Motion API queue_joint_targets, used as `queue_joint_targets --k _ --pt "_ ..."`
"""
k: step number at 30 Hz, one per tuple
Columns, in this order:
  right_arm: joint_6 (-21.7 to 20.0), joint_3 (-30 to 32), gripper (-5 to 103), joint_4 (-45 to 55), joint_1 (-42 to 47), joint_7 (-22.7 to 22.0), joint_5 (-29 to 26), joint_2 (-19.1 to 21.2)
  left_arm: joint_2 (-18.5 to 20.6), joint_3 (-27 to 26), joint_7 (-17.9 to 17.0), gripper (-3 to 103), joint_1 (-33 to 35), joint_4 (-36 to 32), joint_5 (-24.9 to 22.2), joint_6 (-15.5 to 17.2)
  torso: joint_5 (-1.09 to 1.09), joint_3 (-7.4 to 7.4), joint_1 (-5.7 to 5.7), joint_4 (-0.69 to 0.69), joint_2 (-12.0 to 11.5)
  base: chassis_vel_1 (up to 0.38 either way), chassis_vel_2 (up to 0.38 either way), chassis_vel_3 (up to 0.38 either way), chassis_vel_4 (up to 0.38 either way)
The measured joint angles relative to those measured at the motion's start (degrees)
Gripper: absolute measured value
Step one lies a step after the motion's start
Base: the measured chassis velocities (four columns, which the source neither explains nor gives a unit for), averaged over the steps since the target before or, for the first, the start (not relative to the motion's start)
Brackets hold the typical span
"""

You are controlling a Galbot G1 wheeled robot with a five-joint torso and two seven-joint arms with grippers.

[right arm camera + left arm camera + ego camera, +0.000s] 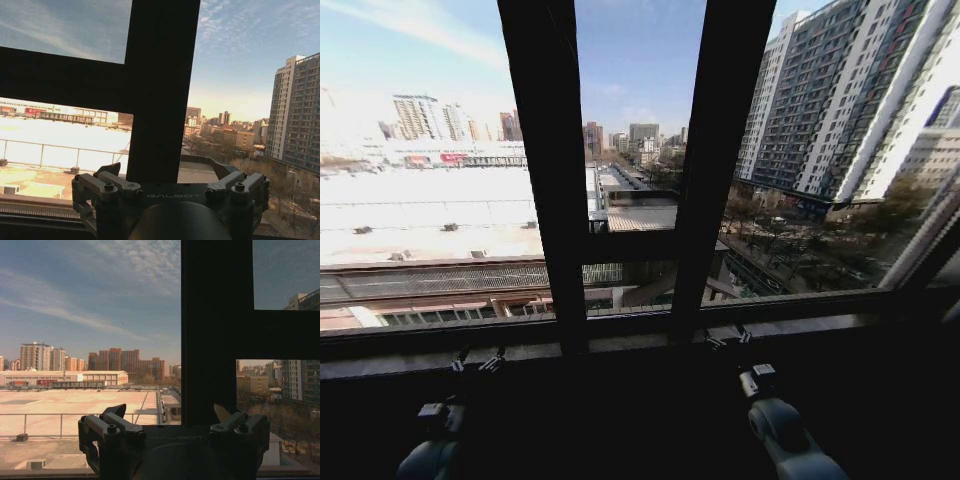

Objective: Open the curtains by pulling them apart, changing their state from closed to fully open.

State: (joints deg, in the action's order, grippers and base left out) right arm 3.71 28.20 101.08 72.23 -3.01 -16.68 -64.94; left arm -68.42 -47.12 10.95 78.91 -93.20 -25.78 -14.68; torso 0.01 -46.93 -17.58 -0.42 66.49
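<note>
I am logging both arms idling low at the sill's near edge, left gripper (pixel 172 427) and right gripper (pixel 170 187) each spread and empty, window frame (pixel 555 200) uncovered beyond, no curtains visible here, so blind reaching risks striking glass.

Two dark frame bars (pixel 545 170) cross the window above a sill (pixel 620 340). Outside stand a tower block (pixel 840 100) and a flat roof (pixel 430 215).

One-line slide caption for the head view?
Both claws, left and right, open and low before the sill; bare window frame, city beyond.
</note>
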Motion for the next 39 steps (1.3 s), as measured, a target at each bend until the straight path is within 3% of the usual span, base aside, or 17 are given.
queue_joint_targets --k 22,27,32,39 --pt "0.0 0.0 100 0.0 0.0 0.0 0.0 0.0 0.0 0.0 0.0 99 0.0 0.0 0.0 0.0 0.00 0.00 0.00 -0.03 0.0 -0.333 -0.329 0.328 0.324" --pt "0.0 0.0 100 0.0 0.0 0.0 0.0 0.0 0.0 0.0 0.0 99 0.0 0.0 0.0 0.0 0.03 0.00 -0.01 -0.02 0.0 -0.038 -0.083 0.072 0.035" --pt "0.0 0.0 100 0.0 0.0 0.0 0.0 0.0 0.0 0.0 0.0 99 0.0 0.0 0.0 0.0 -0.10 0.00 0.00 0.03 0.0 0.009 0.012 -0.008 -0.006" --pt "0.0 0.0 100 0.0 0.0 0.0 0.0 0.0 0.0 0.0 0.0 99 0.0 0.0 0.0 0.0 -0.01 0.00 -0.01 -0.01 0.0 0.043 0.009 -0.045 0.005"
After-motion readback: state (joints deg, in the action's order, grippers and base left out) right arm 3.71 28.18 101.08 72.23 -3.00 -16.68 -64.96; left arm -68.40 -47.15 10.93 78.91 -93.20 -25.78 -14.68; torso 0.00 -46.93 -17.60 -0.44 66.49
